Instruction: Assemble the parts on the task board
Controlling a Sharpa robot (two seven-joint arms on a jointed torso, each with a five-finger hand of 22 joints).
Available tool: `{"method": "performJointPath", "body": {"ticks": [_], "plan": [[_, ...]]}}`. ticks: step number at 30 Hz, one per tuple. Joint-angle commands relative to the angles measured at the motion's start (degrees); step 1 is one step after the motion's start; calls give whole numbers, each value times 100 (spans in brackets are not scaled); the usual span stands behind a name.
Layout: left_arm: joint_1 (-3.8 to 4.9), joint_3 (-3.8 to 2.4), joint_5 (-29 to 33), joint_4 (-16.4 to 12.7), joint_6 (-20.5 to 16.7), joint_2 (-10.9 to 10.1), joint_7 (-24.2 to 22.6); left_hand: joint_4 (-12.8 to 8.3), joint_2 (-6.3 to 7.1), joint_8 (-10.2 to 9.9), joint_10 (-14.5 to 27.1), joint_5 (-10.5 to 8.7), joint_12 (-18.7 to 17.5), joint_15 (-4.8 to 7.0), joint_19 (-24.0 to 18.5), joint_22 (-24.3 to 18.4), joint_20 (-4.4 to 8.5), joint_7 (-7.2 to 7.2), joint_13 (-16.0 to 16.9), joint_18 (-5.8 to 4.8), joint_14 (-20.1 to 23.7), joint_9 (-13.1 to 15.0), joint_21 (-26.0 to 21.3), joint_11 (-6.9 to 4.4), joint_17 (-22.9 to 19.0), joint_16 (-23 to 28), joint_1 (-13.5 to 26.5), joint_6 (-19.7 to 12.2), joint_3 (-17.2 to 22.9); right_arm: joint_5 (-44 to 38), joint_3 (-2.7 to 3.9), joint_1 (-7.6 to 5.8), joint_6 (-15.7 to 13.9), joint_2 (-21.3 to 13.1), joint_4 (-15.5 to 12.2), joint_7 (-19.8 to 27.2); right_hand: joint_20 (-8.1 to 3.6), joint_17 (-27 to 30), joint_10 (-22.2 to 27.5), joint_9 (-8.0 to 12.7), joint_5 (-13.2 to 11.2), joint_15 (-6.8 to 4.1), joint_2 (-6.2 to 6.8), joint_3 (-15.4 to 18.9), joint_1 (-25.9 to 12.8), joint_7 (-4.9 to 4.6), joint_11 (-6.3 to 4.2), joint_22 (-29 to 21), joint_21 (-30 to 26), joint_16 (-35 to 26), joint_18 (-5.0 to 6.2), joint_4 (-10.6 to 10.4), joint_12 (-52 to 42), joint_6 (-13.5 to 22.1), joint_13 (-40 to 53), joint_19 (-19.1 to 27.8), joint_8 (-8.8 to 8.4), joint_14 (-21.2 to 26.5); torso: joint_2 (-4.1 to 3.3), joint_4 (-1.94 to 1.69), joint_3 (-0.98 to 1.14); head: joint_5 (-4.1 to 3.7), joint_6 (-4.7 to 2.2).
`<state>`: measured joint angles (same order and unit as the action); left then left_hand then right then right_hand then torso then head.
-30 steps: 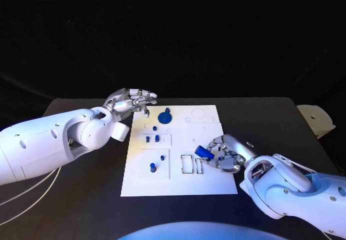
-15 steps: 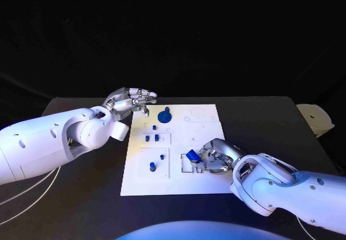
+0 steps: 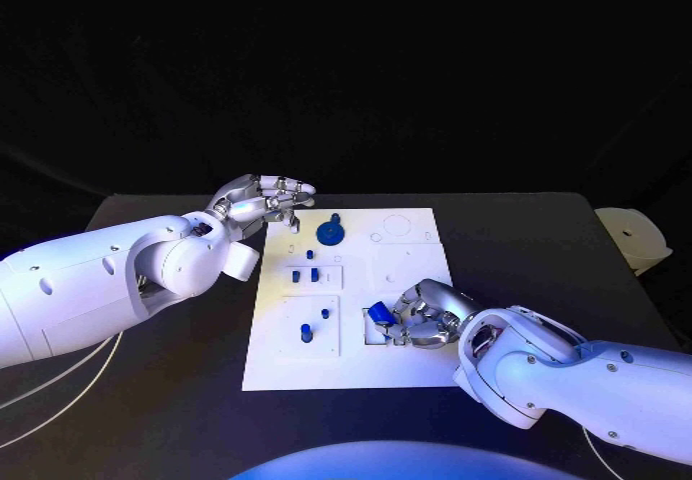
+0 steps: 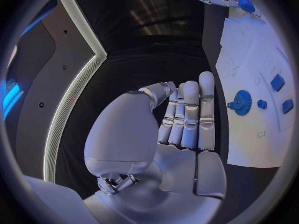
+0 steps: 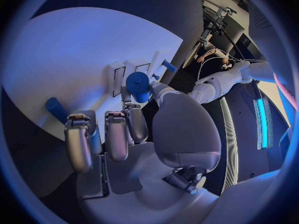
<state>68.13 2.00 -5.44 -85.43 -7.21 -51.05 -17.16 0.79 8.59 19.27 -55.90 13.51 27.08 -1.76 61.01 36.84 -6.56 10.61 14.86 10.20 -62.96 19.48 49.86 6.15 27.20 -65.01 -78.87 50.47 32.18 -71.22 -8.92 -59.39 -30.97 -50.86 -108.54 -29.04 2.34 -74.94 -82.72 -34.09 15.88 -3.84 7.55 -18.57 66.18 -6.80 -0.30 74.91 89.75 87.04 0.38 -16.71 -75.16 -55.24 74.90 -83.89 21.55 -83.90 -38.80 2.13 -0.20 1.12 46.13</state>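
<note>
Over the near half of the task board (image 3: 418, 375), the right hand (image 3: 421, 315) holds a small blue part (image 3: 381, 313) above the rectangular slots (image 3: 374, 328).

Its fingers (image 5: 116, 134) curl around the piece, which is pinched against the thumb, apparently to line it up with an open slot before seating it. Further along the white plate, blue pegs (image 3: 304, 332) stand in their own square panels, and a blue gear (image 3: 330, 235) sits near the far edge. Beyond it, at the board's far-left corner on the black table (image 3: 173, 400), the left hand (image 3: 267, 205) hangs with fingers (image 4: 190, 114) pressed together and lightly curled, holding nothing, seemingly parked clear of the work.
</note>
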Motion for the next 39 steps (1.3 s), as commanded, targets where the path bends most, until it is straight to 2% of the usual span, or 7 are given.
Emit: {"method": "performJointPath", "body": {"ticks": [1, 13, 16, 19, 24, 34, 39], "plan": [[5, -4, -4, -19, 62, 2, -57, 4, -49, 31, 41, 32, 33, 0, 19, -6, -24, -11, 4, 42, 48, 5, -31, 11, -8, -21, -10, -48, 32, 22, -1, 5, 135, 19, 16, -12, -49, -853, -22, -316, 119, -49, 2, 47, -43, 324, -38, 1509, 25, 15, -38, 14, -2, -341, 509, -611, 65, -481, -8, 7, 4, 15, 10], [6, -4, -4, -28, 69, -1, -52, 4, -49, 31, 41, 32, 33, 0, 19, -6, -24, -11, 4, 42, 48, 5, -31, 11, -8, -21, -10, -48, 32, -20, -1, 5, 168, 113, 142, -115, -48, -846, -5, -359, 186, -43, 56, 338, -556, 316, -28, 1509, 25, 11, -38, -5, 60, -299, 496, -611, 124, -478, 0, 0, 1, 13, 17], [6, -4, -4, -27, 69, -2, -50, 4, -49, 31, 41, 32, 33, 0, 19, -6, -24, -11, 4, 42, 48, 5, -31, 11, -8, -21, -10, -48, 32, -32, -1, 5, 169, 140, 174, -120, -46, -845, 20, -387, -153, -43, 88, 589, -842, 319, -28, 1509, 25, 9, -38, -10, 120, -262, 473, -611, 160, -477, 2, 2, 2, 12, 20], [6, -4, -4, -27, 69, -7, -46, 2, -48, 35, 46, 31, 42, -2, 20, -5, -24, -8, 3, 41, 50, 6, -30, 14, -13, -22, -5, -51, 37, -53, -1, 5, 155, 157, 195, -120, -33, -820, 92, -423, -707, -27, 102, 1021, -1070, 299, -12, 1509, 25, -6, -38, -14, 265, -179, 404, -611, 204, -470, 2, 5, 0, 14, 27], [6, -4, -4, -34, 66, -23, -43, 2, -48, 35, 46, 31, 42, -2, 20, -5, -24, -8, 3, 41, 50, 6, -30, 14, -13, -22, -5, -51, 37, -144, -1, 7, 131, 162, 201, -105, -22, -819, 121, -449, -996, -19, -62, 1565, -1086, 292, -1, 1509, 25, -10, -38, -17, 338, -131, 376, -611, 254, -470, -2, 11, -2, 18, 27], [6, -4, -3, -38, 60, -40, -39, 2, -48, 35, 46, 31, 42, -2, 20, -5, -24, -8, 3, 41, 50, 6, -30, 14, -13, -22, -5, -51, 37, -263, -1, 27, 7, 79, 121, -39, -21, -825, 109, -457, -896, -19, -287, 1796, -963, 295, -4, 1509, 25, -8, -38, -10, 334, -118, 387, -611, 288, -472, 2, 2, 1, 18, 41], [5, -4, -3, -35, 56, -40, -39, 2, -48, 35, 46, 31, 42, -2, 20, -5, -24, -8, 3, 41, 50, 6, -30, 14, -13, -22, -5, -51, 37, -281, -1, 36, -9, -28, 15, 135, -28, -841, 76, -457, -655, -28, -388, 1899, -553, 307, -15, 1509, 25, -2, -38, 10, 289, -120, 424, -611, 320, -476, 4, 5, 5, 19, 24]]}}
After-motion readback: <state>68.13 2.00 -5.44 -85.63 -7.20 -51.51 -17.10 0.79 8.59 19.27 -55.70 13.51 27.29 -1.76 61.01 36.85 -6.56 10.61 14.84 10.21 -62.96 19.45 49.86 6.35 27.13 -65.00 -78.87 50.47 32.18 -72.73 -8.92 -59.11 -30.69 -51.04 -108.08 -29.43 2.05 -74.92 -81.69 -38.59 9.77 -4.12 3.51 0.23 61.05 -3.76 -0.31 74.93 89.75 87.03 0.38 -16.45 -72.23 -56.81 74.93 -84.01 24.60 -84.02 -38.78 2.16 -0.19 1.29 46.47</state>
